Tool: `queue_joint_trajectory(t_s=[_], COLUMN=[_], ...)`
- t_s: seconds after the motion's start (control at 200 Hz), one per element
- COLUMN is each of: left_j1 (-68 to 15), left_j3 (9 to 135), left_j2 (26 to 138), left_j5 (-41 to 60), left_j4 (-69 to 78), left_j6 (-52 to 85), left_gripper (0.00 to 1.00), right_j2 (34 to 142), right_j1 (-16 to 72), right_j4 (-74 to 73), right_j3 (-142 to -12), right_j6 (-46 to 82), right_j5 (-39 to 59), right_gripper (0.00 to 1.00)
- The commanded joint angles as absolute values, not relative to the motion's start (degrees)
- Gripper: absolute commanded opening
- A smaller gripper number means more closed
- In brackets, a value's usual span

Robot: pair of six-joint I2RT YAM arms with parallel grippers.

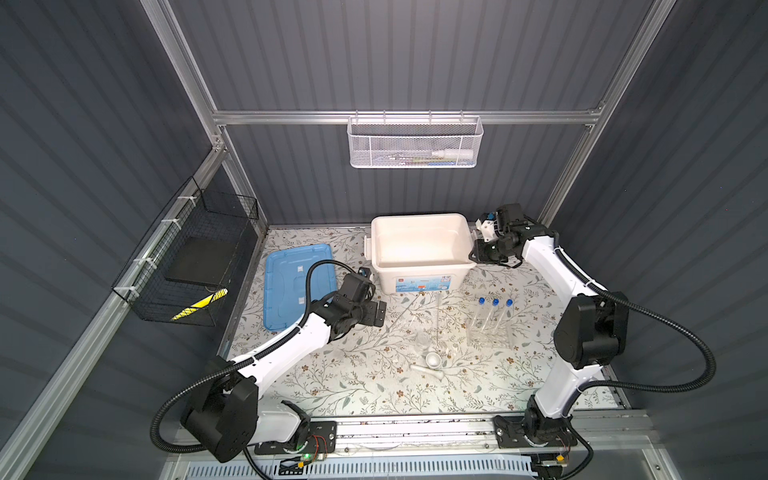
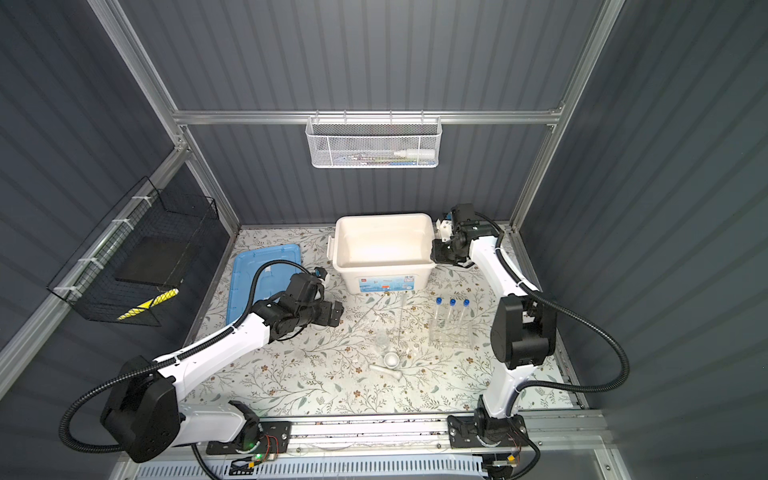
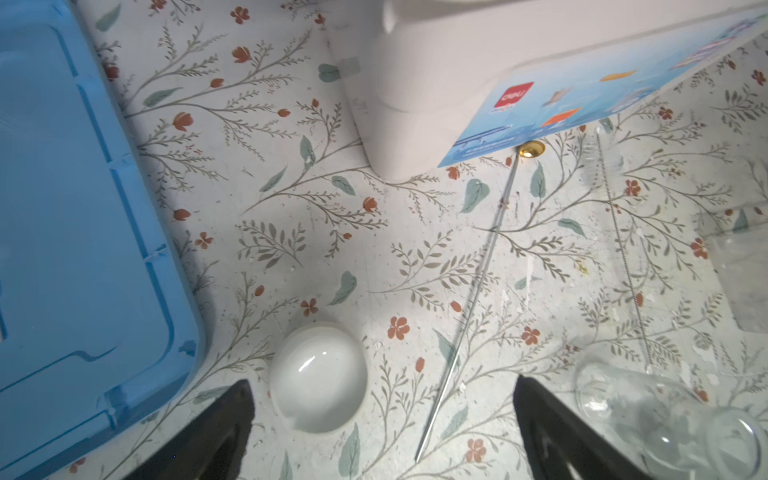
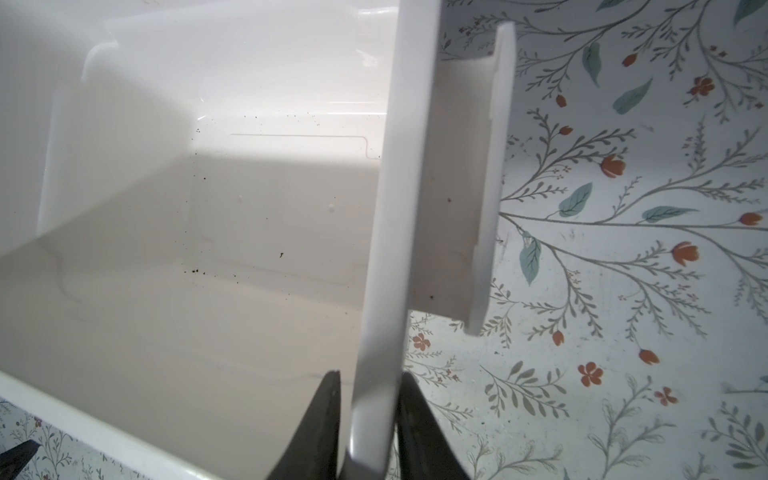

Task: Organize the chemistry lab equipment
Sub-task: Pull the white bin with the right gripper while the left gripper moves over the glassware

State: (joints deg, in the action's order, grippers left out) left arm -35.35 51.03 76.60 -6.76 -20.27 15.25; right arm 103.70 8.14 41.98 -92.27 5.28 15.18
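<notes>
Three blue-capped test tubes (image 1: 494,309) stand in the clear rack (image 1: 488,336), on the right of the floral table (image 1: 332,386) in both top views. Your right gripper (image 4: 370,386) is clamped on the side rim of the open white tub (image 1: 386,270). Your left gripper (image 3: 382,384) hangs with its fingers wide apart, holding nothing, over a small white bowl (image 3: 320,378) near the blue lid (image 3: 83,249). A thin rod (image 3: 478,299) and a clear beaker (image 3: 665,419) sit beside that bowl. A second bowl (image 1: 433,359) and the white pestle (image 1: 426,370) lie nearer the table's front.

Top views high overhead, same whole table (image 1: 332,386), wrist views close, downward
</notes>
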Motion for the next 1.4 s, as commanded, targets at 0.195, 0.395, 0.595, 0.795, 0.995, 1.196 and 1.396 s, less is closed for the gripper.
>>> queue_joint_trajectory(t_s=[0.195, 0.395, 0.595, 0.795, 0.995, 1.196, 1.396], left_j1=[-44.5, -48.6, -54.1, -57.7, -59.3, -59.5, -59.5], left_j3=[60.7, 65.7, 72.6, 77.5, 80.5, 84.4, 86.5], left_j2=[80.3, 84.4, 91.0, 97.0, 101.4, 104.2, 106.4], left_j5=[-5.5, -4.0, -5.5, -5.8, -7.8, -8.5, -8.5], left_j4=[-29.5, -34.7, -41.3, -44.0, -46.5, -46.7, -47.7], left_j6=[11.7, 10.9, 9.2, 9.5, 10.3, 11.0, 10.6], left_gripper=[0.99, 0.99, 0.99, 0.97, 0.91, 0.82, 0.64], right_j2=[101.3, 100.0, 98.6, 97.8, 95.8, 94.8, 94.1], right_j1=[9.0, 9.0, 8.9, 7.9, 6.9, 5.9, 5.3], right_j4=[42.8, 41.4, 39.4, 38.3, 35.9, 35.4, 34.9], right_j3=[-91.0, -90.1, -89.5, -89.1, -87.0, -85.7, -84.5], right_j6=[3.8, 5.2, 7.3, 8.7, 9.2, 9.5, 9.5], right_j5=[15.7, 14.6, 13.3, 12.6, 12.3, 12.4, 12.6], right_gripper=[0.27, 0.37, 0.52, 0.69, 0.76, 0.78, 0.79])
